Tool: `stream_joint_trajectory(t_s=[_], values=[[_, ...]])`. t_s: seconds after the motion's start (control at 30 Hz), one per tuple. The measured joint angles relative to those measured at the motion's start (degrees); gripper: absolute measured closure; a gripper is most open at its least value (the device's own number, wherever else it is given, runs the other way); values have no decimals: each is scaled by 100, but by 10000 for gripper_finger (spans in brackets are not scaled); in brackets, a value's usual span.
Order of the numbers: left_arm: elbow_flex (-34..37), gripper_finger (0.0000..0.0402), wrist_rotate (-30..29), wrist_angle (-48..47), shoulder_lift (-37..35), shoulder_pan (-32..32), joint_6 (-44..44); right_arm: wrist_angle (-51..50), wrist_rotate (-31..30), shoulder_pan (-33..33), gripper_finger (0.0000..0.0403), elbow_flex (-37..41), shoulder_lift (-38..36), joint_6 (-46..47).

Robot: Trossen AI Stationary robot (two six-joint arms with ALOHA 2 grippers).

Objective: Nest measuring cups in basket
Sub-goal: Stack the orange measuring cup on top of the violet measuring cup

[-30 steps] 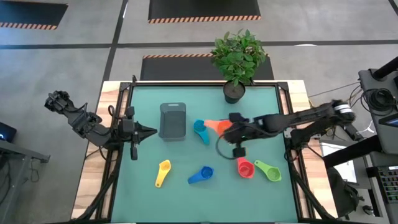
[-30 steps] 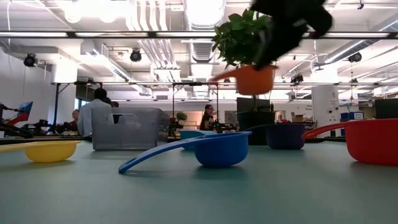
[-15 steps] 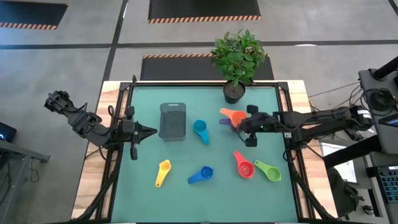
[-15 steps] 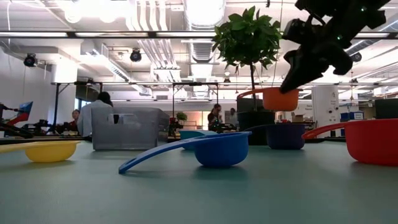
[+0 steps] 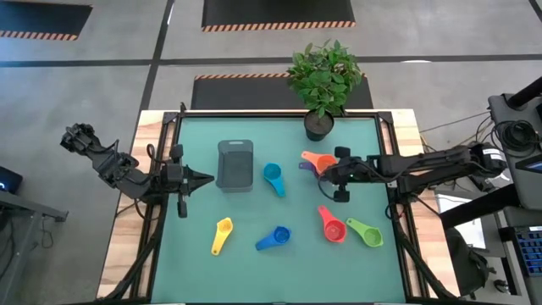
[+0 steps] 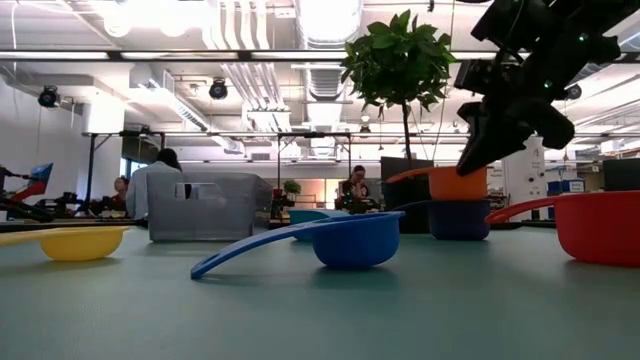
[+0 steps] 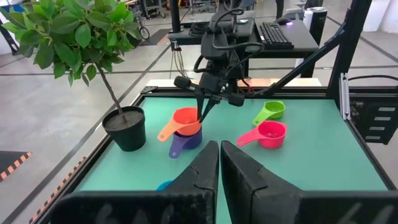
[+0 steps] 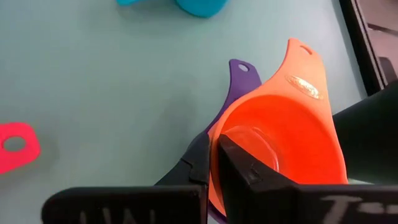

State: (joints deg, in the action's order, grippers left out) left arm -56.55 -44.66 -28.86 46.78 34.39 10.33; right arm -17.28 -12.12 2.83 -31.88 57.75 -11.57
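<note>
My right gripper (image 5: 332, 169) is shut on the orange cup (image 5: 318, 158), which sits on top of the purple cup (image 8: 235, 84) right of the table's middle. The dark grey basket (image 5: 235, 164) stands left of middle, with the cyan cup (image 5: 273, 176) beside it. The yellow cup (image 5: 222, 233), blue cup (image 5: 276, 238), red cup (image 5: 332, 225) and green cup (image 5: 366, 231) lie on the mat nearer the front edge. My left gripper (image 5: 203, 178) is shut and empty, left of the basket. My right gripper pinches the orange cup's rim (image 8: 215, 149) on the side away from its handle, one finger inside the bowl and one outside. The fingers (image 7: 203, 107) come from the right, slanting down. The cup stays level, its bottom (image 6: 452, 196) resting on the purple cup.
A black plant pot (image 5: 319, 125) with a leafy plant stands at the far edge, just behind the two stacked cups. The mat has free room between the basket and the front row of cups. People show in the room behind the table in the low view.
My right gripper has carried the orange cup from beside the cyan cup toward the table's right and far side. It has come down with the cup, which now sits on the purple cup. The cup has stayed level.
</note>
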Motion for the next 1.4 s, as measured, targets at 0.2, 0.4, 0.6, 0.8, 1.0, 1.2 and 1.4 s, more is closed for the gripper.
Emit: stream_joint_trajectory(t_s=[0.2,0.4,0.6,0.8,1.0,1.2,1.4], values=[[0,402,0,26,0,0,0,5,-5,0,373,0,124,5],[-1,402,0,26,0,0,0,6,-144,0,340,0,211,50],[0,402,-2,57,20,0,0,-2,-180,-4,318,-46,52,294],[0,402,2,364,442,-165,-116,-15,-479,0,335,-464,-10,1079],[0,402,200,869,1414,-749,-664,-613,-203,-100,373,-1100,-5,1150],[-261,402,2024,1651,2468,-1824,-1341,-509,-272,-348,393,-1030,-207,703],[-602,402,2362,2056,3562,-2771,-1891,608,-415,-396,394,-473,-428,146]])
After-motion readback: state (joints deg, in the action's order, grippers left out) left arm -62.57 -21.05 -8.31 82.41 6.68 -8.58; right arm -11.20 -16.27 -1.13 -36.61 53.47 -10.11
